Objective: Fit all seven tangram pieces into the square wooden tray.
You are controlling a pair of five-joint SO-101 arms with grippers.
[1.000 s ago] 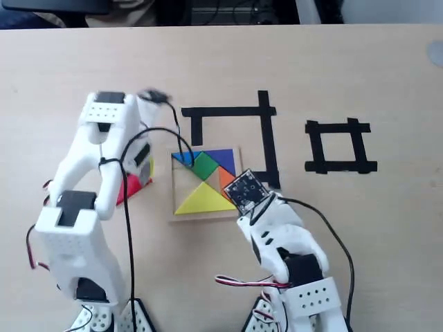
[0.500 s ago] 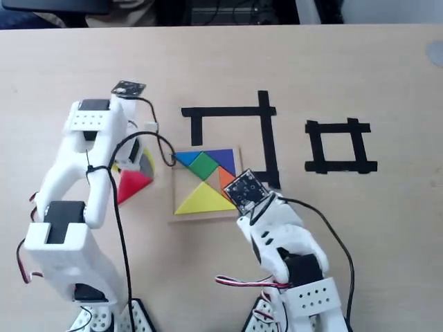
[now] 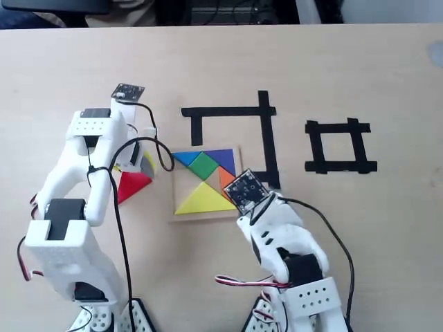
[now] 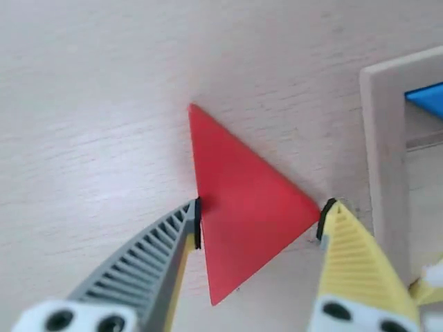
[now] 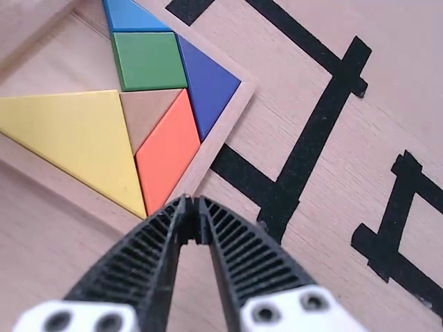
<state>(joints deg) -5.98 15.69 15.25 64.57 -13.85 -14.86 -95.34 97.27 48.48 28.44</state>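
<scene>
Left arm: your left arm (image 3: 76, 180) is standing over the left part of the table (image 3: 346, 62), with its wrist pointing down beside the tray.
Left gripper: your left gripper (image 4: 261, 218) is grasping the red triangle. The jaws are standing wide, with one tip pressing on a straight edge and the other touching the opposite corner.
Red triangle: the red triangle (image 4: 242, 200) is lying flat on the table, outside the tray, near its left rim. A strip of bare table is showing between them.
Tray: the tray (image 3: 205, 216) is lying in the middle of the table, and bare floor is showing in its left part.
Pieces in tray: the blue triangle (image 3: 183, 159), green square (image 3: 204, 164) and dark blue piece (image 3: 225, 158) are sitting along the far side. The yellow triangle (image 3: 201, 199) is filling the near side, with the tan triangle (image 5: 149, 111) and orange piece (image 5: 169, 155) to its right.
Right gripper: your right gripper (image 5: 190, 207) is clenched on nothing. Its tips are hanging over the tray's near right rim, by the orange piece.
Tape: one black tape square (image 3: 265, 131) is lying just behind and right of the tray, and a smaller one (image 3: 315, 149) farther right.
</scene>
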